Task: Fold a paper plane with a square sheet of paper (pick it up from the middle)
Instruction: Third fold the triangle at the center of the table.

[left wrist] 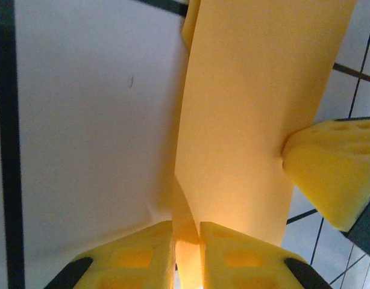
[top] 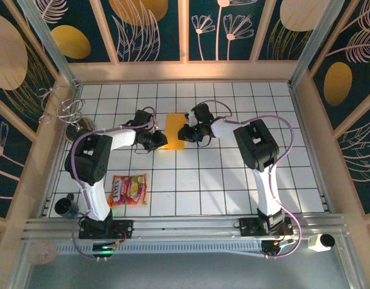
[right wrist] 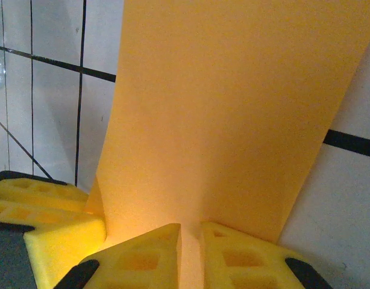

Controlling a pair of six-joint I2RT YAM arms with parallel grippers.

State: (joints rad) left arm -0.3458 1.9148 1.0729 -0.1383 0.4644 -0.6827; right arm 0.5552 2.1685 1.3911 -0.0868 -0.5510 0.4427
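The sheet point(top: 175, 132) is found on the far half of the table point(top: 233, 180), about midway between its left and right edges. From above it is seen as an oblong whose long axis runs from the near edge toward the far edge. It is flanked on both long sides. The left claw point(top: 156, 142) is set at its near left corner and the right claw point(top: 186, 133) at its right edge, a little farther on, so neither arm is nearer and both are touching it. In the left wrist view the paper's edge is pinched in the thin slot between the left pads point(left wrist: 143, 256), and a right-claw pad point(left wrist: 332, 174) is pressed against the opposite side. In the right wrist view the paper is clamped likewise between the right pads point(right wrist: 245, 259). Both claws are thus judged clenched on the sheet. The coming move is judged to turn on this opposed grip across the short axis. A snack packet point(top: 128, 189) is left well apart, toward the near left corner. The sheet's near left corner is covered by the left claw from above, and its corners are cut off in the wrist views. Whether it is doubled over, and whether it is lifted or lying flat, cannot be told.
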